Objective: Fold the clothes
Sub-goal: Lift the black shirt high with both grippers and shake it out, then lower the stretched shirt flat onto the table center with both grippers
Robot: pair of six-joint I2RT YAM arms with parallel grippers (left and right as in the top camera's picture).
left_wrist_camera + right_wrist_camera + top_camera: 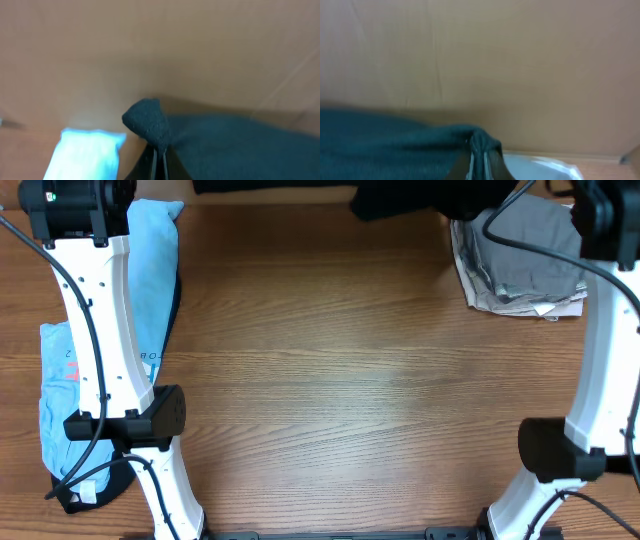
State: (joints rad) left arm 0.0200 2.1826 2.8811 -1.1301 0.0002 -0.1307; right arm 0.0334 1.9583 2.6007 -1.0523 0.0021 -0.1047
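The black T-shirt point(400, 200) shows only as a dark strip along the far edge of the table in the overhead view. In the left wrist view my left gripper point(160, 160) is shut on a bunched corner of this dark fabric point(145, 120), and the rest of the cloth point(240, 145) stretches off to the right. In the right wrist view my right gripper point(479, 162) is shut on another pinched fold of the same shirt point(380, 140), which spreads to the left. Both grippers' jaws are out of frame in the overhead view.
A light blue garment point(150, 270) lies at the far left, with a printed blue one point(55, 395) and a dark piece point(100, 490) nearer the front. A folded grey stack point(520, 255) sits at the far right. Bare wooden table point(350, 380) fills the middle.
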